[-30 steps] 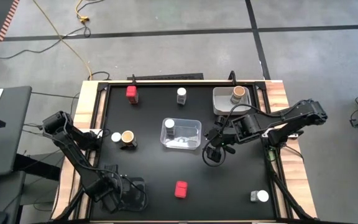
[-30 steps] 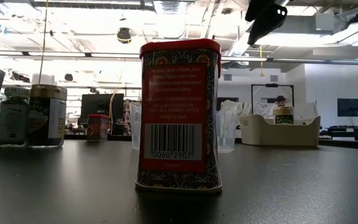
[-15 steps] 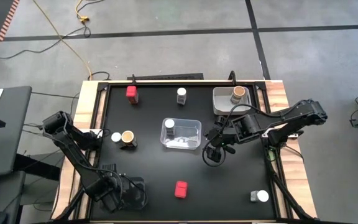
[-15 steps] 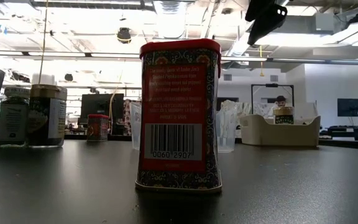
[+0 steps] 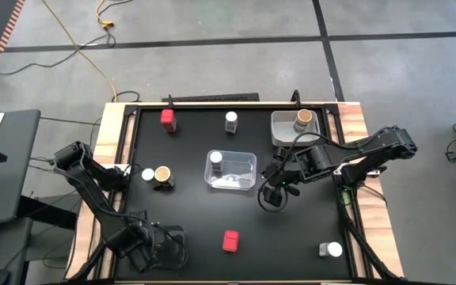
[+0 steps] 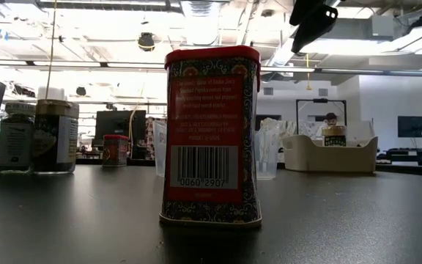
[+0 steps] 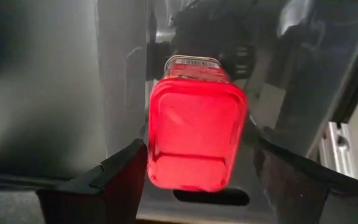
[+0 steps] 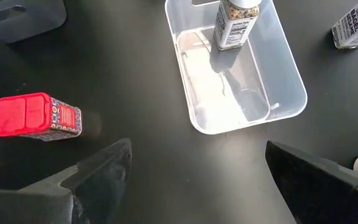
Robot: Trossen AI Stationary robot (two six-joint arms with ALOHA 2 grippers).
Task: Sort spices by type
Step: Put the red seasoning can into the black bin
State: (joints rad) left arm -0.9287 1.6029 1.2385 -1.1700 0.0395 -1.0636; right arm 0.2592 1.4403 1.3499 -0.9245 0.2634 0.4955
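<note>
My left gripper (image 7: 201,180) is at the table's near-left corner (image 5: 161,244), pointing down into a clear tray, part open around a red boxy tin (image 7: 194,134). My right gripper (image 8: 197,180) hangs open above the table (image 5: 278,180), right of the middle clear tray (image 5: 248,180), which holds a white-lidded jar (image 5: 216,161). A second red tin (image 5: 230,240) stands near the near edge and a third (image 5: 167,117) at the far left. A tan jar (image 5: 162,174) and a white-lidded jar (image 5: 147,174) stand side by side on the left. Another tan jar (image 5: 303,119) sits in the grey tray. My left gripper has the red tin between its two parted fingers, not pinched. The fingers come from above, pointing down. The tin stands upright, lid toward the camera; its base is hidden by the tin itself.
White-lidded jars stand at the far edge (image 5: 231,119) and the near-right corner (image 5: 335,249). The grey tray (image 5: 282,131) is at the far right. The clear tray's wall (image 7: 123,74) and its handle slot (image 7: 210,198) stand close around my left gripper.
</note>
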